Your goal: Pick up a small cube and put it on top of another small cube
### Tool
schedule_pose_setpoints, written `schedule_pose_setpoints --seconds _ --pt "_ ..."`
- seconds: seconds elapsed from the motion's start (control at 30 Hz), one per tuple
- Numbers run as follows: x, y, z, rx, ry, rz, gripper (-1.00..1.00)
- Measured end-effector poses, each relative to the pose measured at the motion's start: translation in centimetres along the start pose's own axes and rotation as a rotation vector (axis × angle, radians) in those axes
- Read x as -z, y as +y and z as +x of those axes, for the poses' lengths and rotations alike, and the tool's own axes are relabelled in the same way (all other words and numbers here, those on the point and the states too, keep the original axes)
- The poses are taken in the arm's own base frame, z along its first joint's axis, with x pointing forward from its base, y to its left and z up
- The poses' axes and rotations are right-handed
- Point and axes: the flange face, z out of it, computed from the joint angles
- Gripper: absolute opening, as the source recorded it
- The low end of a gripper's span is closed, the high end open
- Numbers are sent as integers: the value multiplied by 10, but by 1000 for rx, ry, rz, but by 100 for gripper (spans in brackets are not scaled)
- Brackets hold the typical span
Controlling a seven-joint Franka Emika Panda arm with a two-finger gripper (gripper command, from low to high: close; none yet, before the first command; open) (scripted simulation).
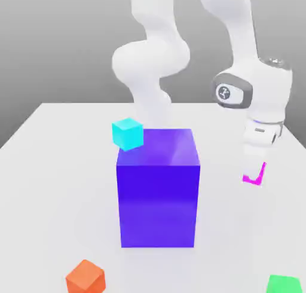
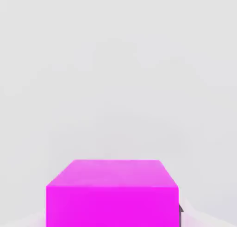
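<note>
- Exterior view: at the right of the frame our gripper points down with its fingers pinched narrow on the small magenta cube, which looks to hang just off the white table. The green cube sits at the lower right corner, well apart. The big blue block fills the centre, with a cyan cube at its upper left corner and an orange cube at lower left.
- We should lift clear first, then carry toward the lower right, staying away from the blue block.
- Hand view: the magenta cube sits low and centred in the frame, over bare table; we judge the hold square, so we should lower it flat onto the green one.
</note>
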Motion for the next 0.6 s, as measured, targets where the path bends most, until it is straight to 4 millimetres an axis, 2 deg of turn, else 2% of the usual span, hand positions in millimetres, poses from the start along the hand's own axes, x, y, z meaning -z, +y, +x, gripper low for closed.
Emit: schedule_pose_setpoints --seconds 0.33,0.6 --pt "22 36 126 95 14 -37 -100" --pt "34 85 214 185 -6 -17 -100"
